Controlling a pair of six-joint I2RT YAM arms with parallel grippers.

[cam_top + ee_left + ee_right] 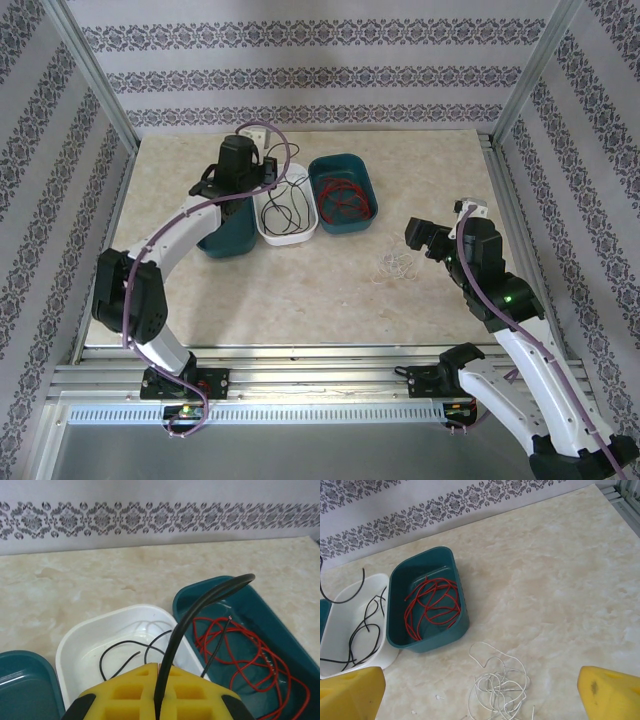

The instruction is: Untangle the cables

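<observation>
- Pinching a black cable (pixel 200 602) over the white tray (pixel 70 645) — left jaws.
- Hanging spread wide above whitish cables (pixel 497 685) — right jaws.
- Lying looped in the teal bin (pixel 400 580): red cables (pixel 430 607).

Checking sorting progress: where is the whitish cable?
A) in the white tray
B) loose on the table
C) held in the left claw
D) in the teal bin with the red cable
B: the whitish cable lies tangled on the bare table, beside the teal bin.
</observation>
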